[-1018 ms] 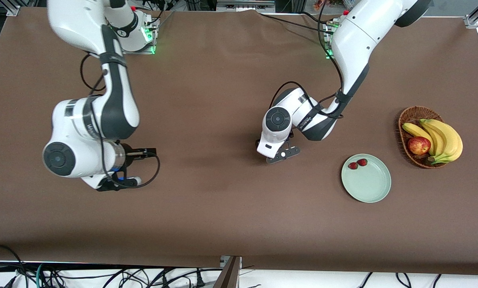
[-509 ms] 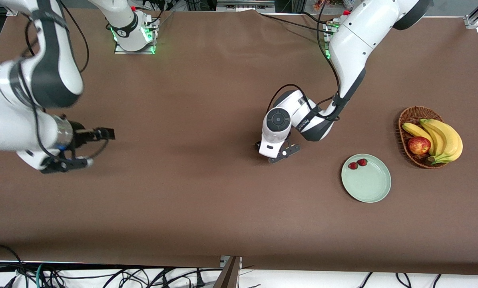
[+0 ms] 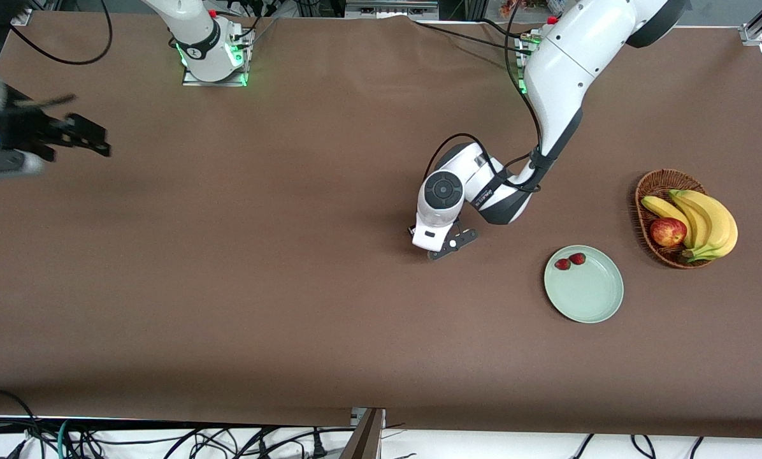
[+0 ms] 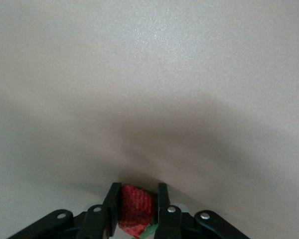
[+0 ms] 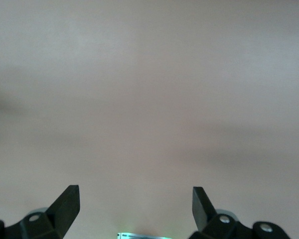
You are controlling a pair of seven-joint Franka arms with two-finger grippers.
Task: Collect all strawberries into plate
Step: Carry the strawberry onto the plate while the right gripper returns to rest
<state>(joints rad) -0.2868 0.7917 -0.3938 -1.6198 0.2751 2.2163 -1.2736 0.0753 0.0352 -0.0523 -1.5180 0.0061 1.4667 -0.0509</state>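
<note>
Left tool (image 4: 135,211): clamped on third strawberry (image 4: 134,209), low at mid-worktop (image 3: 292,287).
Right tool (image 5: 135,199): spread wide, empty, at worktop's edge.
Plate (image 3: 594,299): two strawberries (image 3: 569,261) by rim.
Advice: lift straight, carry level, release low inside.

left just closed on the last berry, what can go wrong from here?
1. The left gripper pinches the strawberry near the fingertips, low at the table; it may slip out on the lift.
2. Two strawberries sit near the plate rim; a drop there could knock them.

The right gripper is open, out at its end.
</note>
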